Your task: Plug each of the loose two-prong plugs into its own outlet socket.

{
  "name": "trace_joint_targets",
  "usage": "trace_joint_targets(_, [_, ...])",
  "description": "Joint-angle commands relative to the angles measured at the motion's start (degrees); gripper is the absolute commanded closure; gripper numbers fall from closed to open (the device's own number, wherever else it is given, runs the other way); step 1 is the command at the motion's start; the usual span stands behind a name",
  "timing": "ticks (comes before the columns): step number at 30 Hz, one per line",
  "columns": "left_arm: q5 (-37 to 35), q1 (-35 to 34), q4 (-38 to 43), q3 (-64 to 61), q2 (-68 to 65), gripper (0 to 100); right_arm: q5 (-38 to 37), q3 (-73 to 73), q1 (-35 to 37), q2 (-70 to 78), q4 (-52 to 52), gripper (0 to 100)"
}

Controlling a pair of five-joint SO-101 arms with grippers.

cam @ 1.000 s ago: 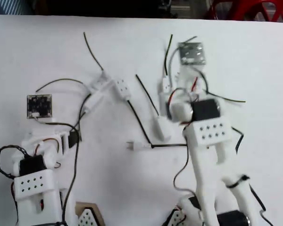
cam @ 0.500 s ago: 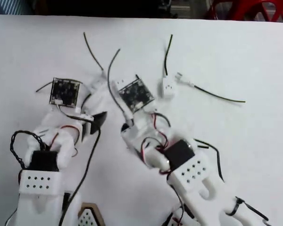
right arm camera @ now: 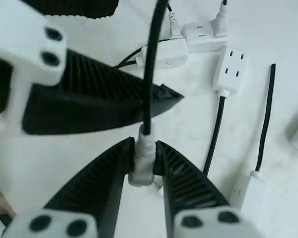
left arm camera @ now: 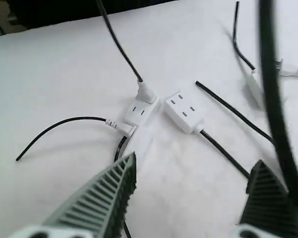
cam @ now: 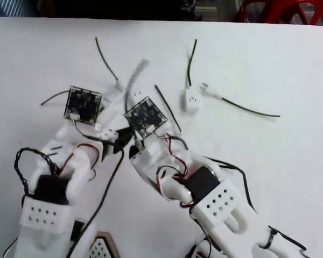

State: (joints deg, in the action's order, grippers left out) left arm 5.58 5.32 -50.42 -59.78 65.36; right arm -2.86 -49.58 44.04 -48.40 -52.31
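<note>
Two-prong plug pinched by its body in right hand, lifted over middle of counter, cord trailing, likely for steering toward outlet socket. Left hand gapes wide, empty.

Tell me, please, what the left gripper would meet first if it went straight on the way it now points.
Most likely the empty outlet block, or its black cord just before it. Both lie straight ahead of the left gripper and its open fingers, though depth is hard to judge.
</note>
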Motion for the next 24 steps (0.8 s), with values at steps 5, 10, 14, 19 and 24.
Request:
trace_joint_targets(5, [-0.18,6.55,-5.89,0.97,13.85,65,-0.26,0.53,-1.1,1.45,1.63,98.1])
trace_joint_targets(10, [-0.18,4.18,-5.54,-1.32,14.29,65,-0.26,0.53,-5.93,1.45,1.98,98.1])
trace_joint_targets(14, [-0.18,2.15,-4.66,-1.58,13.93,65,2.2,0.53,-13.49,1.63,4.79,98.1])
trace_joint_targets(19, [-0.44,2.07,-2.9,0.53,3.21,64,6.24,-0.7,-22.46,1.71,10.24,98.1])
trace_joint_targets(24, [-0.7,2.07,-0.62,9.14,-16.4,62,7.47,-7.74,-25.98,1.71,20.53,98.1])
